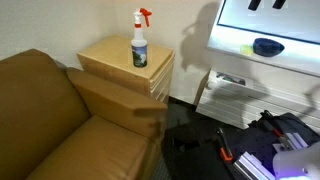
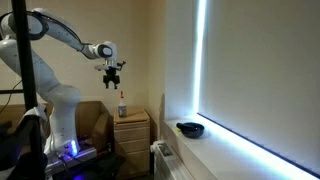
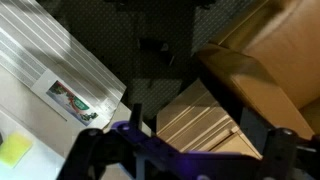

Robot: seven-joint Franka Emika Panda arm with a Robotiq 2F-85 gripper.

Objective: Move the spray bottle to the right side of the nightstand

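Note:
The spray bottle (image 1: pixel 139 45), whitish with a dark label and a red-and-white trigger head, stands upright near the front edge of the tan nightstand (image 1: pixel 110 58). It also shows in an exterior view (image 2: pixel 122 103) on the nightstand top (image 2: pixel 133 121). My gripper (image 2: pixel 113 77) hangs open and empty in the air well above the bottle, a little to its left. In the wrist view the open fingers (image 3: pixel 190 140) frame the nightstand's grooved drawer fronts (image 3: pixel 200 120). The bottle is out of the wrist view.
A brown leather sofa (image 1: pixel 50 115) presses against the nightstand's side. A white low unit (image 1: pixel 235 95) stands on its other side. A dark bowl (image 2: pixel 190 128) sits on the lit window sill. Dark clutter and tools (image 1: pixel 265 140) lie on the floor.

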